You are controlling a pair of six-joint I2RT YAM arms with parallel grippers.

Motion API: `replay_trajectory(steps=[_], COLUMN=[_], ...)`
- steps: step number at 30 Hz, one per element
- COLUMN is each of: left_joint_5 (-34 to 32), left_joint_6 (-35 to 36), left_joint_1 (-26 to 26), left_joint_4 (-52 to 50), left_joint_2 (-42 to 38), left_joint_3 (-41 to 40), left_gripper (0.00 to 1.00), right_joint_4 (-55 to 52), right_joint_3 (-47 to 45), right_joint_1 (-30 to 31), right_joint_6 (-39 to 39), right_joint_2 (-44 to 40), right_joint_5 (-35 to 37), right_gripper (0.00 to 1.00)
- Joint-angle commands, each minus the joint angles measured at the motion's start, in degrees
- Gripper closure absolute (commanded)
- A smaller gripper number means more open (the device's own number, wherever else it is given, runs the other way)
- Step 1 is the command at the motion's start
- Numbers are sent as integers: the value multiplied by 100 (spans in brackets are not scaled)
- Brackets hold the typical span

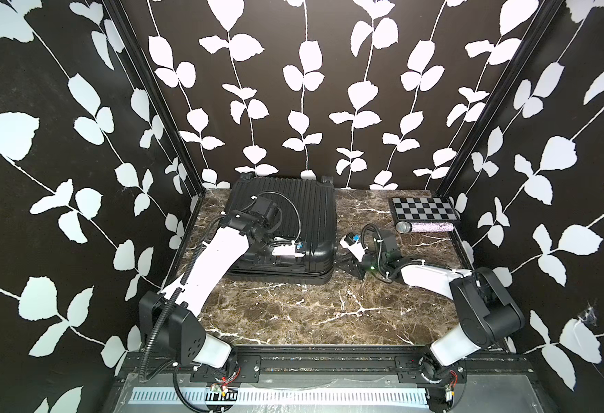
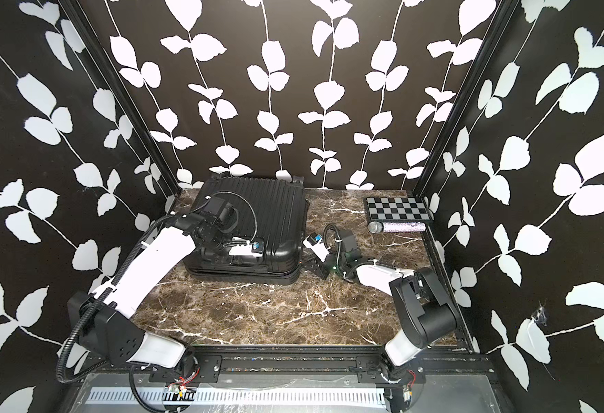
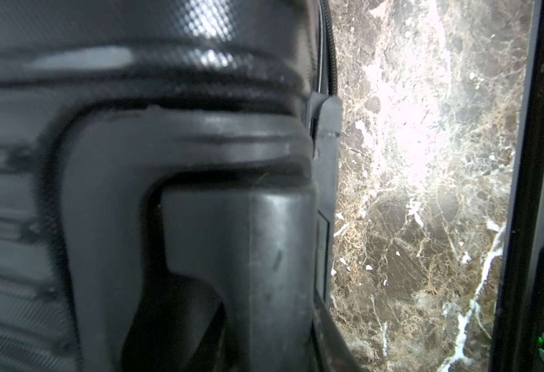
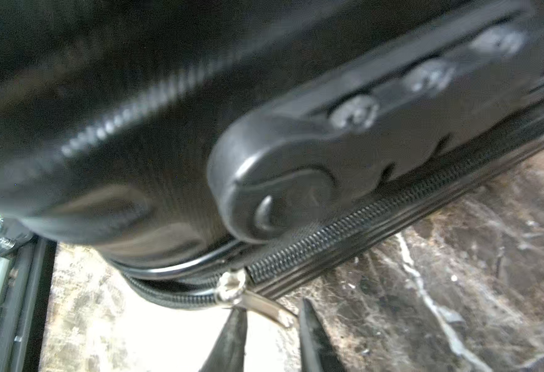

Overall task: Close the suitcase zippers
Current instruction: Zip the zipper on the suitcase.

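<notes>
Two slightly parted fingertips (image 4: 228, 341) of the right gripper (image 4: 272, 306) flank the silver pull (image 4: 230, 290) just ahead at the suitcase (image 4: 135, 161) corner seam, clamp uncertain; grasping seems underway, next squeeze and drag along the unjoined zipper (image 4: 167, 301), while the left gripper (image 1: 279, 262), jaws hidden, rests on top.

black wallpaper (image 1: 275, 118) with white leafy vines covers the three walls around a brown marble desk (image 1: 293, 314) veined in white. black frame posts (image 1: 159, 107) run up the back corners. light glares pale off the marble.
</notes>
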Motion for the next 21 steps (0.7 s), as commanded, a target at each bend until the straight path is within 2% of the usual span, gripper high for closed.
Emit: replay_trajectory(steps=[1,3,9,14,21], left_joint_5=[312,322,336,339,327], left_joint_6=[75,66,40,31,22], left_joint_1=[20,20,25,20,20], left_joint_4=[246,256,254,264,282], left_joint_2=[-432,-427,-420,-421,-425], left_joint_3=[45,46,38,43,55], left_gripper=[97,97,96,96,96], right_joint_4=[288,321,477,1001,1361], right_joint_3=[-82,-118,-177,-446,-671], right_joint_1=[50,55,155,316,593], right_joint_6=[-48,-74,-85,17,-101], right_joint_2=[36,3,-41,-180,-364], right_joint_5=[188,161,92,687,1850], right_gripper=[83,86,87,68,65])
